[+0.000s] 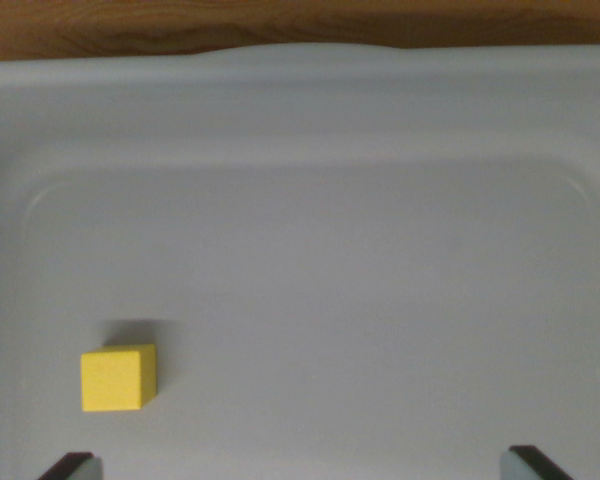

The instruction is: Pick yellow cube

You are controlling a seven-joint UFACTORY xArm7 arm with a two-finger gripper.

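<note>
A small yellow cube (118, 377) rests on the floor of a white tray (310, 110), toward the wrist view's lower left. My gripper (298, 468) hangs above the tray with its two dark fingertips (70, 465) just showing at the bottom corners, far apart, so it is open and holds nothing. The cube lies just above the left fingertip and well left of the midline between the fingers, apart from both.
The tray's raised rim curves across the top and down both sides. Beyond the far rim runs a strip of brown wooden surface (280, 25).
</note>
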